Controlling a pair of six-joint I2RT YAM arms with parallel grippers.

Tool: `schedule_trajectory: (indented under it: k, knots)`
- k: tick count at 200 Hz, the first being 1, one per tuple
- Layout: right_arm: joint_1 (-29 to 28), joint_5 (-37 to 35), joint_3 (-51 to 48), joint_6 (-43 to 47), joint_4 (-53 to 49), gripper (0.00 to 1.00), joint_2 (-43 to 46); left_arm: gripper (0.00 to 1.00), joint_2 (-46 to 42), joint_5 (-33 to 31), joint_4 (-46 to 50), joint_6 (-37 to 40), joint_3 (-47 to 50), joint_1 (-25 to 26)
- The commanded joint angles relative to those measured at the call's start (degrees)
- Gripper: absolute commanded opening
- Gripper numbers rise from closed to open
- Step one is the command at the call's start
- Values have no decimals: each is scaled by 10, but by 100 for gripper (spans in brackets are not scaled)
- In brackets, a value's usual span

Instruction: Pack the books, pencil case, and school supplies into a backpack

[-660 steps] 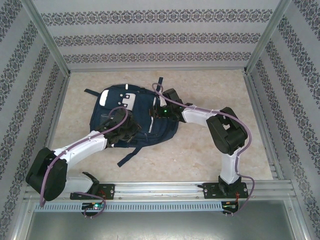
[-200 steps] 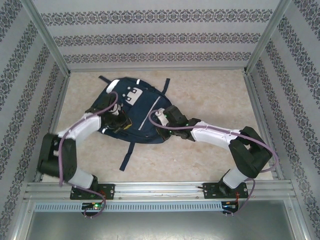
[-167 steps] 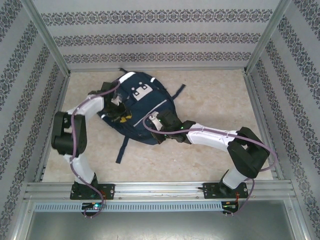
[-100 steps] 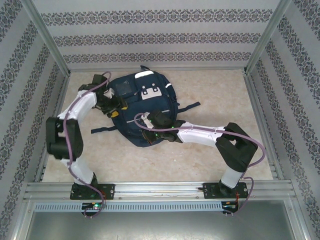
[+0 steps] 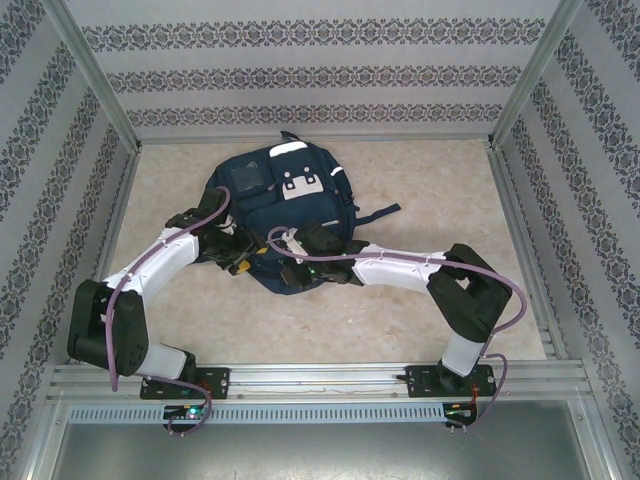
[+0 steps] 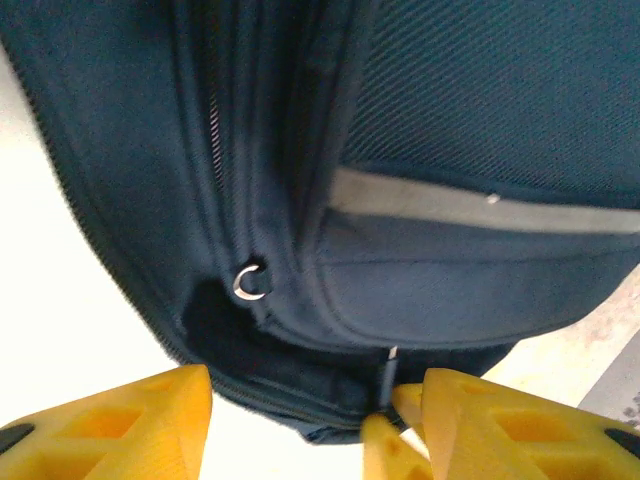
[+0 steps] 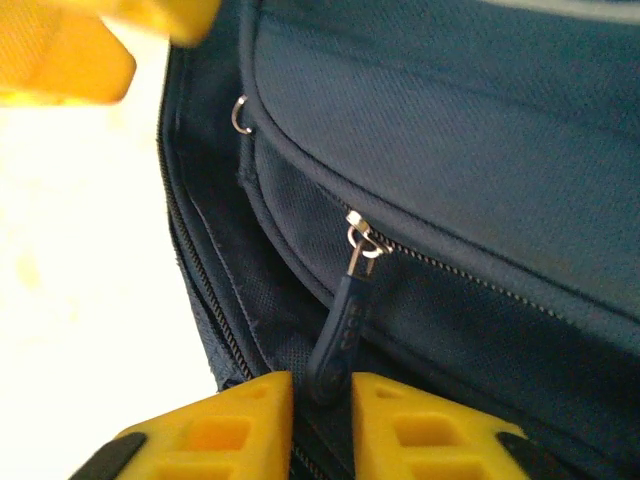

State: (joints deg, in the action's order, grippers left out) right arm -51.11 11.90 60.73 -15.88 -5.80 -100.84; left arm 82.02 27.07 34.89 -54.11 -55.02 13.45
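Swinging back from the table's far-left corner, the left gripper (image 6: 305, 392) now hangs spread at the near side of the navy-blue fabric backpack (image 5: 285, 195), which lies by the far edge. The right gripper (image 7: 320, 395) pinches a dark zipper pull (image 7: 340, 335), so zipping seems the step in hand.

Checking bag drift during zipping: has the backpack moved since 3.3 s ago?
Yes. The backpack has swung clockwise and slid toward the back wall. Its top now points at that wall rather than toward the left side.
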Motion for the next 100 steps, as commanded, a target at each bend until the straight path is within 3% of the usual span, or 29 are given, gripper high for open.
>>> schedule_trajectory:
  k: [1,23,55,100]
  knots:
    - [1,17,21,-6,-21,28,-26,57,16,-16,-48,-44,-13,12]
    - [2,19,45,-10,-32,34,-46,57,18,-16,-57,-46,-9,14]
    - [0,15,63,-16,-35,35,-63,57,19,-19,-55,-47,3,15]
    - [-4,-7,70,-22,-58,26,-88,56,36,-46,-74,-56,17,15]
